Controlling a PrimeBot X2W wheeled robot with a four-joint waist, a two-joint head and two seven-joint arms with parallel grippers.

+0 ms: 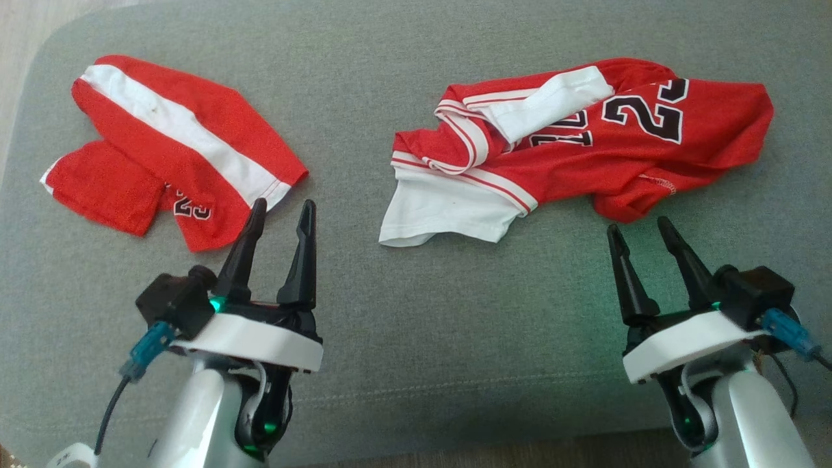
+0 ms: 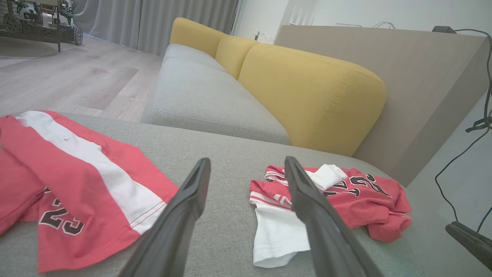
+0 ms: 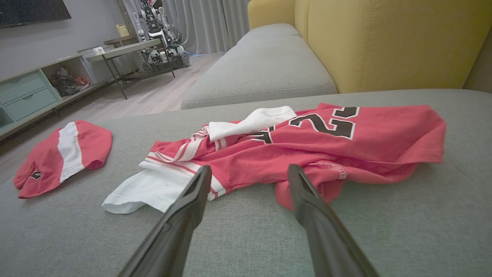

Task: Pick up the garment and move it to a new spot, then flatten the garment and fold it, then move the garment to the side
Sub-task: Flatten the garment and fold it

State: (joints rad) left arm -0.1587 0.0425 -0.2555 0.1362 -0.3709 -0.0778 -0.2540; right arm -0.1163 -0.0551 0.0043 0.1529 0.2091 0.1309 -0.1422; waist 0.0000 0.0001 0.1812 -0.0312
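1. the garment (image 1: 585,156), a red jersey, lies crumpled on the grey cushion (image 1: 416,312) toward its far right corner. its white sleeve (image 1: 448,208) spills toward the middle and its number is partly folded under.
2. the red shorts (image 1: 175,143) lie well apart, toward the far left corner, probably kept away so the jersey has room.
3. the right tool (image 1: 637,226) hovers by the near edge, just short of the jersey's hem. its jaws are spread wide and hold nothing, and it seems lined up for the first pick.
4. the left tool (image 1: 284,207) is equally wide and empty, with its tips near the shorts' hem.
5. no step looks done yet. bunched cloth like this likely needs lifting by an edge so it can hang open.
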